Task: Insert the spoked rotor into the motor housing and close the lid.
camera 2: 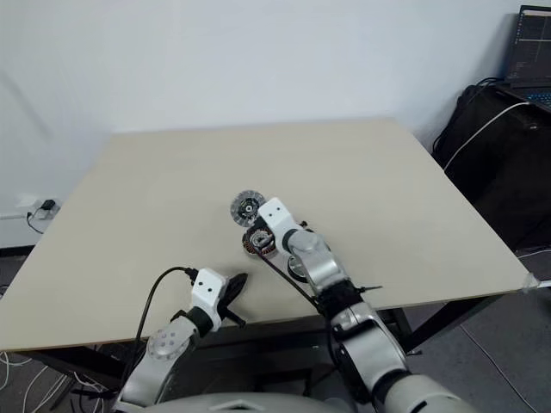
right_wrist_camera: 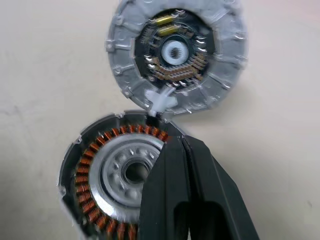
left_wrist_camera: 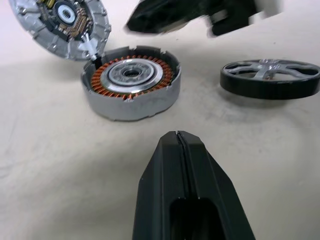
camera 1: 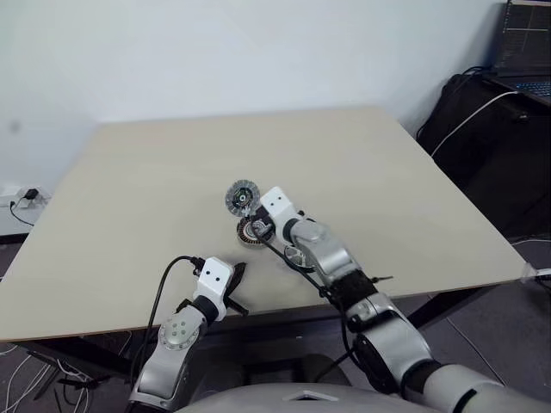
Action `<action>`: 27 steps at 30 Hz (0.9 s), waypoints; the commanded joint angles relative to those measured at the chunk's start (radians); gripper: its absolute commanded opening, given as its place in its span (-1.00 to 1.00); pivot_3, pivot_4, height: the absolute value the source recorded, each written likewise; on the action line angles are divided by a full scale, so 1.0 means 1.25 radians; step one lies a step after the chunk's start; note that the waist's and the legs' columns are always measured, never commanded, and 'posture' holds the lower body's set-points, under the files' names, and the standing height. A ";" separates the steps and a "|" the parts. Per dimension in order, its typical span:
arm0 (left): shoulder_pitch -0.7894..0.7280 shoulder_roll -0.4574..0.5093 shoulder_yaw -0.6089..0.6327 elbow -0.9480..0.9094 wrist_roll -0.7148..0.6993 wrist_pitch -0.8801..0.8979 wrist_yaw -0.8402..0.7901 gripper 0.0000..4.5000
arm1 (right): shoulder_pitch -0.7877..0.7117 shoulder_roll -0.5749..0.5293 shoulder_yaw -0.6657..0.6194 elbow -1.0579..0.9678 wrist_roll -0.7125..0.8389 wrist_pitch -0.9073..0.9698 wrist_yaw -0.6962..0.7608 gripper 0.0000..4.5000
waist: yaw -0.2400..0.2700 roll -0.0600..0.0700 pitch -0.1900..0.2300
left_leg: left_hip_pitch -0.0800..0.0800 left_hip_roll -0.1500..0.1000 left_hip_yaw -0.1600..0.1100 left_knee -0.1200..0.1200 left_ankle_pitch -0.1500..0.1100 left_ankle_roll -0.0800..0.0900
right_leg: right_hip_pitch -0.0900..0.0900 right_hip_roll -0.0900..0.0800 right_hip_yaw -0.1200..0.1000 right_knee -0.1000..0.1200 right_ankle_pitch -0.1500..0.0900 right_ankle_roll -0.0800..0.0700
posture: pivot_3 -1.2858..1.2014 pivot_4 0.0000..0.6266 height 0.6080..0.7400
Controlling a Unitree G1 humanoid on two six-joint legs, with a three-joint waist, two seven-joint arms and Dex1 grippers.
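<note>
The motor housing (camera 1: 254,232), a round cup ringed with copper windings (left_wrist_camera: 131,80), sits mid-table. The lid (camera 1: 243,198) stands tilted back just beyond it, inner face with circuit parts up (right_wrist_camera: 175,55), joined to the housing's rim by a small white piece. The spoked rotor (left_wrist_camera: 270,77) rests flat on the table to the housing's right, partly behind my right arm (camera 1: 299,256). My right gripper (right_wrist_camera: 173,139) is shut and empty, its tip over the housing's far rim near the white piece. Near the table's front edge, my left gripper (left_wrist_camera: 177,134) is shut and empty, pointing at the housing.
The beige table (camera 1: 362,163) has its front edge close to my left gripper. A black bag (camera 1: 491,146) and a laptop (camera 1: 525,43) stand off the table's right side. A wall socket with a plug (camera 1: 26,198) is at the left.
</note>
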 commanded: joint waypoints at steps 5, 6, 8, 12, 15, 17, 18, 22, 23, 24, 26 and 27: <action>-0.013 -0.002 0.002 -0.013 -0.005 -0.014 0.002 -1.00 | 0.178 -0.115 -0.135 -0.386 0.081 0.148 0.023 -0.81 | 0.007 0.000 0.000 | -0.001 0.000 0.000 0.000 0.000 0.000 | 0.000 0.000 0.000 0.000 -0.003 0.004 | 0.03 -1.00 1.00; -0.016 -0.003 0.002 -0.009 -0.005 -0.015 0.001 -1.00 | 0.214 -0.127 -0.157 -0.434 0.095 0.179 0.024 -0.72 | 0.008 0.000 0.000 | -0.001 0.000 0.000 0.000 0.000 0.000 | 0.001 0.000 0.000 0.000 -0.003 0.004 | 0.03 -1.00 1.00; -0.018 -0.002 0.002 -0.006 -0.007 -0.018 -0.001 -1.00 | 0.251 -0.139 -0.176 -0.490 0.113 0.218 0.021 -0.44 | 0.007 0.000 0.001 | -0.001 0.001 0.000 0.000 0.000 0.000 | 0.001 0.000 0.000 0.000 -0.003 0.005 | 0.03 -1.00 1.00; -0.032 0.005 -0.005 0.003 -0.008 -0.010 -0.018 -1.00 | 0.370 -0.131 -0.269 -0.636 0.178 0.388 -0.010 0.13 | 0.008 -0.001 0.001 | 0.000 0.001 0.001 0.001 0.000 0.000 | 0.001 0.000 0.000 0.000 -0.004 0.005 | 0.03 -1.00 1.00; -0.039 0.008 -0.006 0.008 -0.009 -0.005 -0.028 -1.00 | 0.397 -0.071 -0.345 -0.704 0.254 0.503 -0.032 0.59 | 0.006 -0.001 0.002 | -0.001 0.002 0.001 0.001 0.000 0.000 | 0.001 0.000 0.000 0.000 -0.004 0.005 | 0.03 -1.00 1.00; -0.043 0.010 -0.008 0.011 -0.008 -0.001 -0.034 -1.00 | 0.394 -0.003 -0.422 -0.727 0.320 0.602 -0.044 0.89 | 0.005 -0.001 0.002 | -0.001 0.002 0.001 0.001 0.000 0.000 | 0.001 0.000 0.000 0.000 -0.003 0.005 | 0.03 -1.00 1.00; -0.045 0.010 -0.009 0.012 -0.008 0.001 -0.036 -1.00 | 0.385 0.039 -0.474 -0.732 0.362 0.657 -0.047 0.99 | 0.006 -0.001 0.002 | 0.000 0.002 0.001 0.001 0.000 0.000 | 0.001 0.000 0.000 0.000 -0.003 0.006 | 0.03 -1.00 1.00; -0.048 0.011 -0.011 0.011 -0.008 0.007 -0.042 -1.00 | 0.328 0.155 -0.625 -0.732 0.446 0.794 -0.087 0.99 | 0.007 0.001 0.003 | 0.000 0.002 0.001 0.001 0.000 0.000 | 0.001 0.000 0.000 0.000 -0.003 0.006 | 0.03 -1.00 1.00; -0.048 0.012 -0.011 0.010 -0.008 0.008 -0.043 -1.00 | 0.314 0.171 -0.651 -0.722 0.455 0.812 -0.102 0.99 | 0.008 0.001 0.003 | 0.000 0.002 0.001 0.001 0.000 0.001 | 0.001 0.000 0.000 -0.001 -0.003 0.006 | 0.03 -1.00 1.00; -0.049 0.012 -0.011 0.009 -0.009 0.010 -0.043 -1.00 | 0.294 0.191 -0.689 -0.708 0.468 0.834 -0.116 0.99 | 0.008 0.001 0.003 | 0.000 0.001 0.001 0.001 0.000 0.001 | 0.000 -0.001 -0.001 -0.001 -0.003 0.006 | 0.03 -1.00 1.00; -0.048 0.013 -0.012 0.006 -0.010 0.013 -0.042 -1.00 | 0.265 0.214 -0.737 -0.679 0.482 0.870 -0.136 0.99 | 0.007 0.002 0.003 | 0.000 0.001 0.001 0.001 0.000 0.001 | 0.000 -0.001 -0.001 -0.001 -0.003 0.006 | 0.03 -1.00 1.00; -0.047 0.014 -0.011 0.003 -0.010 0.015 -0.042 -1.00 | 0.258 0.219 -0.746 -0.666 0.486 0.882 -0.142 0.99 | 0.007 0.002 0.003 | 0.000 0.001 0.001 0.001 0.000 0.001 | 0.000 -0.001 -0.001 -0.001 -0.003 0.006 | 0.03 -1.00 1.00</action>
